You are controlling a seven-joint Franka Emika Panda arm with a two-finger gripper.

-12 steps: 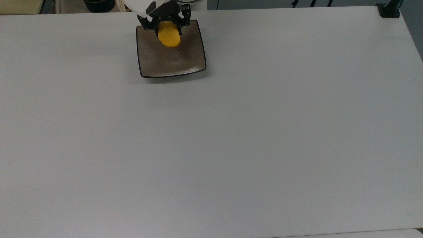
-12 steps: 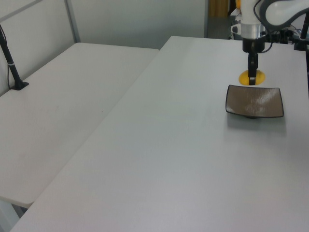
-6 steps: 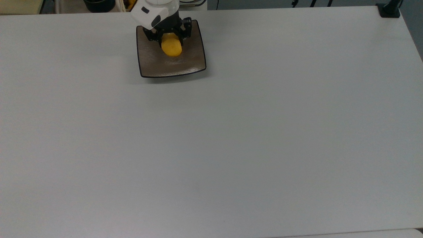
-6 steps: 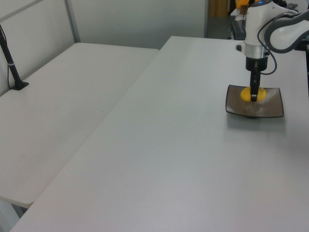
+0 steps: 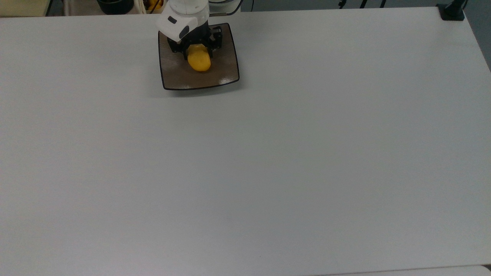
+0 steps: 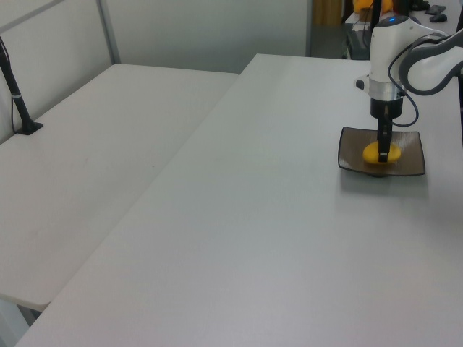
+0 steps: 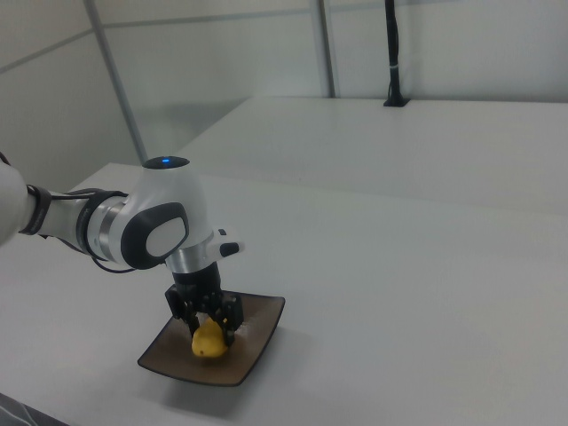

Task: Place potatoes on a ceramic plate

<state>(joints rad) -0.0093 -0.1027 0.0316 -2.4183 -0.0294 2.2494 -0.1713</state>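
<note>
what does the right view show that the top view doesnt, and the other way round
The right view alone shows the arm's rounded white joint with a blue light, wall panels behind, and a black post at the far table edge. The top view alone shows a long bare stretch of the grey table, a black clamp at its corner, and a dark bowl beyond the edge. Both show the hand opening around the yellow potato, low over the square brown ceramic plate.

White lab tables, pale walls.
Main white table [image 5: 268, 153]; second table [image 6: 87, 166] on left view's left; black clamp post [image 6: 16, 94] there; grey wall panels [image 7: 222, 62].
</note>
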